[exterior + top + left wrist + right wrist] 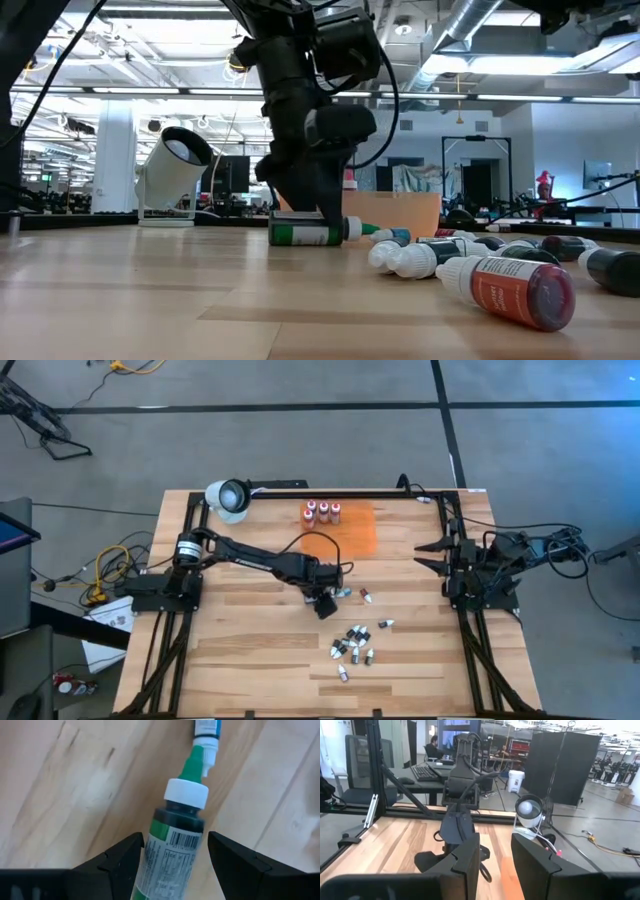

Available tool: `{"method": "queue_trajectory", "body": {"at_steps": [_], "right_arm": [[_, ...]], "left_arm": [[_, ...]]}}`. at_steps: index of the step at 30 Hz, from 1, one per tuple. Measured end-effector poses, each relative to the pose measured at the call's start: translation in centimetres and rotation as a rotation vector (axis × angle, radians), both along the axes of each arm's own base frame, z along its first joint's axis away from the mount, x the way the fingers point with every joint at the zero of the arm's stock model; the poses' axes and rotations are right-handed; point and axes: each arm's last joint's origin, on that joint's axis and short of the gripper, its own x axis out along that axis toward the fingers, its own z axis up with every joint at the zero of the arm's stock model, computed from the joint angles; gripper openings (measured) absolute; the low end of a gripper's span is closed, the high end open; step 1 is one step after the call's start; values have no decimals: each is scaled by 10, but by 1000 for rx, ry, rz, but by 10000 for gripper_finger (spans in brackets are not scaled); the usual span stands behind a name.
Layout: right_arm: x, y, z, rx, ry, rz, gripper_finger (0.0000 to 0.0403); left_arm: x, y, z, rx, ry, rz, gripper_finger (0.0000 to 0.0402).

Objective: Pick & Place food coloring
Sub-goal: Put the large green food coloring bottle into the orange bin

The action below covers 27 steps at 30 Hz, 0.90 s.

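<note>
Mid-table | left gripper (326, 603) fingers wide, straddling green bottle (170, 855) | right gripper (432, 556) fingers narrow

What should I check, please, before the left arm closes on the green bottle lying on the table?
1. Left gripper open, a finger on each side of the green bottle: ok.
2. Bottle centred between the fingers: ok.
3. White cap on the bottle: ok.
4. Neighbouring blue-labelled bottle clear of the green one: not ok, their tips meet.
5. Space left on the orange mat beside the standing red bottles: ok.
6. Right gripper parked at the table's right edge: ok.
</note>
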Motion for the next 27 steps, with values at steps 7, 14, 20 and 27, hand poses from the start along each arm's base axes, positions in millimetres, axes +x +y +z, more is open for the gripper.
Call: {"method": "queue_trajectory", "body": {"at_steps": [7, 14, 20, 27], "right_arm": [[0, 0, 0, 6, 3, 0, 106], [0, 0, -1, 14, 9, 0, 106], [0, 0, -1, 30, 8, 1, 106], [0, 2, -3, 35, 23, 19, 106]], "left_arm": [[-4, -5, -1, 46, 38, -63, 224], [-12, -7, -3, 103, 124, -71, 219], [-12, -12, -3, 115, 121, -124, 174], [-12, -14, -2, 105, 119, -117, 139]]}}
